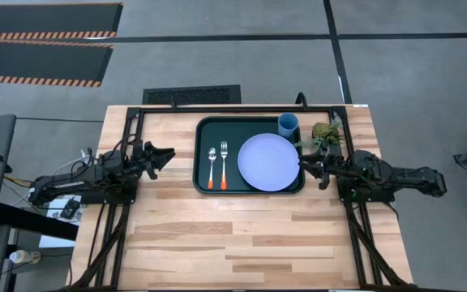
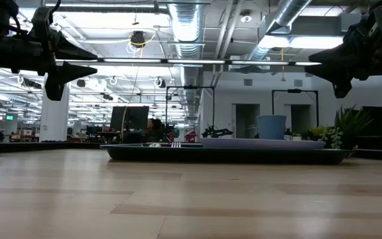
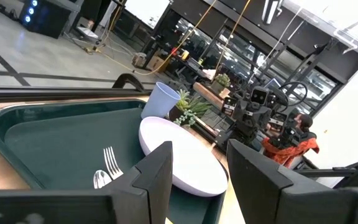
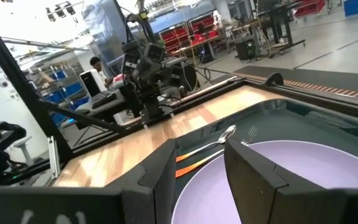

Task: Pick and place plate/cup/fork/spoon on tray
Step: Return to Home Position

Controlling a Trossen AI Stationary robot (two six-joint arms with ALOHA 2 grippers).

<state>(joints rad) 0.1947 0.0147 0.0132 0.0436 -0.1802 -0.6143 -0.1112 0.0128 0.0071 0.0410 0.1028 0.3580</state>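
The dark green tray [image 1: 203, 154] lies at the table's far middle. On it rest the lavender plate [image 1: 268, 161] at the right, the blue cup [image 1: 288, 124] in the far right corner, and the spoon [image 1: 212, 169] and fork [image 1: 224, 165] side by side at the left, orange handles toward the near edge. My left gripper [image 1: 167, 156] is open and empty, left of the tray, above the table. My right gripper [image 1: 305, 165] is open and empty, at the tray's right rim beside the plate. The plate also shows in the right wrist view [image 4: 278, 180].
A small green plant [image 1: 326, 135] stands just right of the tray's far right corner, close to my right arm. The wooden table [image 1: 242, 235] stretches bare toward the near edge. A black frame [image 1: 217, 107] runs along the far edge.
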